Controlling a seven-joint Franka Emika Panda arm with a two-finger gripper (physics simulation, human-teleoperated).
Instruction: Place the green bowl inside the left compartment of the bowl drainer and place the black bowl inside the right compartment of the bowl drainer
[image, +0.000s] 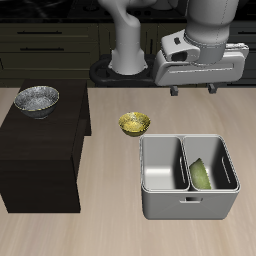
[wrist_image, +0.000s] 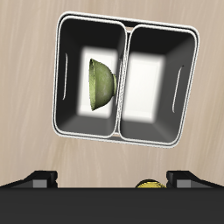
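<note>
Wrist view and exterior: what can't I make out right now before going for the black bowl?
- Gripper: exterior view too small to read its jaws; wrist view shows only fingertips.
- Black bowl: outside the wrist view.
- Yellow bowl: mostly cut off in the wrist view.
- Green bowl: tilted, inside mostly unseen.

my arm (image: 128, 40) is glossy white with rounded joints — my wrist block pale grey, my gripper (image: 193, 91) with two short black fingers — dark base ring.

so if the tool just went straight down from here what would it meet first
Most likely the bowl drainer: the wrist view looks straight down into it, about at the wall between its two wells. The green bowl sits tilted in one well, off that line. Depth is unclear, so this is a rough guess.
</note>
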